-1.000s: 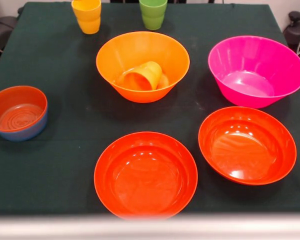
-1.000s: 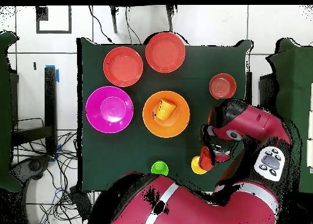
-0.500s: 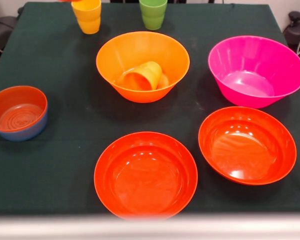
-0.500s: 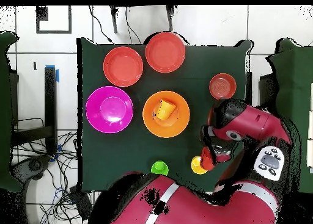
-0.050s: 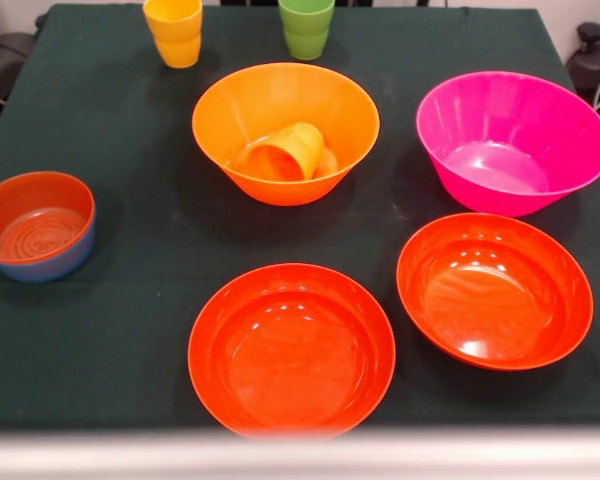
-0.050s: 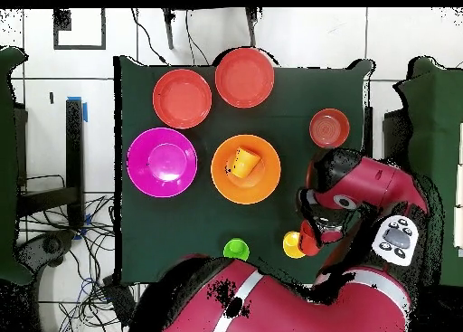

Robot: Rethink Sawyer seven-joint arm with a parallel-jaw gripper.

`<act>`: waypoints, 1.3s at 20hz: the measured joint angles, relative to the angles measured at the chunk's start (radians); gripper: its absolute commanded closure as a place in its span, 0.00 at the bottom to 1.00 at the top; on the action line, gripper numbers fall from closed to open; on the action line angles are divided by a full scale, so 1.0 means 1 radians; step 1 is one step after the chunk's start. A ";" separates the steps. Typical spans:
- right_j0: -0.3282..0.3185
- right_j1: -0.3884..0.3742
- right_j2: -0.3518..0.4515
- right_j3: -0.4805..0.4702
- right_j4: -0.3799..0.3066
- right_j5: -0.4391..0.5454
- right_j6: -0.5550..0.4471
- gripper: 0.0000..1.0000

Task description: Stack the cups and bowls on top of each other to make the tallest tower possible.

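Table (image 5: pixel 100 120) first: you have a dark green cloth with nearly every piece of the set spread across it. Largest is the magenta-pink bowl (image 5: pixel 513 140), standing upright at the right of the front view, and you can see nothing inside it. Beside it, near the middle, the large orange bowl (image 5: pixel 285 130) holds a yellow cup (image 5: pixel 285 152) lying on its side, with its mouth turned toward the left of that view. Nearer the camera you will find the two wide red-orange bowls, one in the centre (image 5: pixel 291 349) and one to its right (image 5: pixel 494 290); both are upright, hold nothing, and sit close to each other without touching. At the left edge, the small blue bowl (image 5: pixel 42 255) carries the small red-orange bowl (image 5: pixel 35 217) nested inside it, so you see only a blue wall under a red-orange rim. At the far edge you have one yellow cup, mouth upward, and the green cup (image 5: pixel 306 26) standing alone just to its right, well apart from the big bowls. The nested small bowls are the only stacked pieces you have.

From overhead, the arm (image 6: pixel 362 188) reaches over the table's corner, and its gripper (image 6: pixel 307 240) hangs right beside the upright yellow cup with something red-orange at its tip. It is clamped on that piece.
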 measured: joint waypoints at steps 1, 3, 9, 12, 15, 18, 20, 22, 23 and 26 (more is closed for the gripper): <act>0.000 0.000 0.000 0.000 0.000 0.000 0.000 1.00; 0.000 0.000 0.000 0.000 0.000 0.000 0.000 1.00; 0.000 0.000 0.006 0.000 0.000 0.000 0.000 1.00; 0.000 0.000 0.008 0.000 0.000 0.000 0.000 1.00; 0.001 0.000 0.010 0.000 0.000 0.000 0.000 1.00; 0.001 0.000 0.012 0.000 0.000 0.000 0.000 1.00; 0.001 0.000 0.013 0.000 0.000 0.000 0.000 1.00; 0.001 0.000 0.014 0.000 0.000 0.000 0.000 1.00; 0.001 0.000 0.015 0.000 0.000 0.000 0.000 1.00; 0.001 0.000 0.016 0.000 0.000 0.000 0.000 1.00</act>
